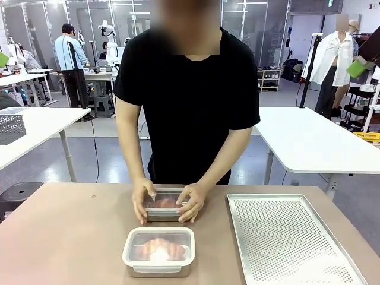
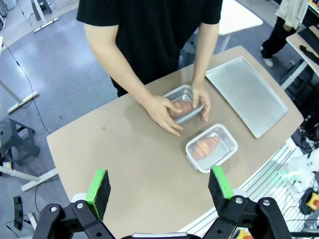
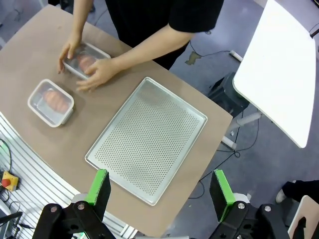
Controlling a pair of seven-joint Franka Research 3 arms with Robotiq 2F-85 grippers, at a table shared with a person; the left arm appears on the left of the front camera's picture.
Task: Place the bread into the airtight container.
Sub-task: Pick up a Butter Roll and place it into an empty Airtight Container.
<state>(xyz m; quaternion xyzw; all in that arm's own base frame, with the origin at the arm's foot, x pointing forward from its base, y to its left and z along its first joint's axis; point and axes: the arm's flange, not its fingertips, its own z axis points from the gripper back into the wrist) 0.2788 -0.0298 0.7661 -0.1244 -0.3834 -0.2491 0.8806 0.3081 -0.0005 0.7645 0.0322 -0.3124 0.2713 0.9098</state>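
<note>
While both of the person's hands (image 1: 169, 202) press on the lid of the far container (image 1: 165, 206) with bread (image 1: 165, 202) inside, a second, nearer airtight container (image 1: 158, 252) sits lidded just in front of it, close to the robot-side edge of the worktop (image 1: 65, 231) — it also holds bread (image 1: 158, 248). To the robot's right lies a perforated metal tray (image 1: 285, 240), its near end stopping short of the worktop's edge, a narrow bare strip between it and the two containers. The worktop's left half is open. High above the worktop, the left gripper (image 2: 159, 186) has its jaws spread wide, grasping nothing; the right gripper (image 3: 159, 188) — over the tray's side — is likewise released and empty.
</note>
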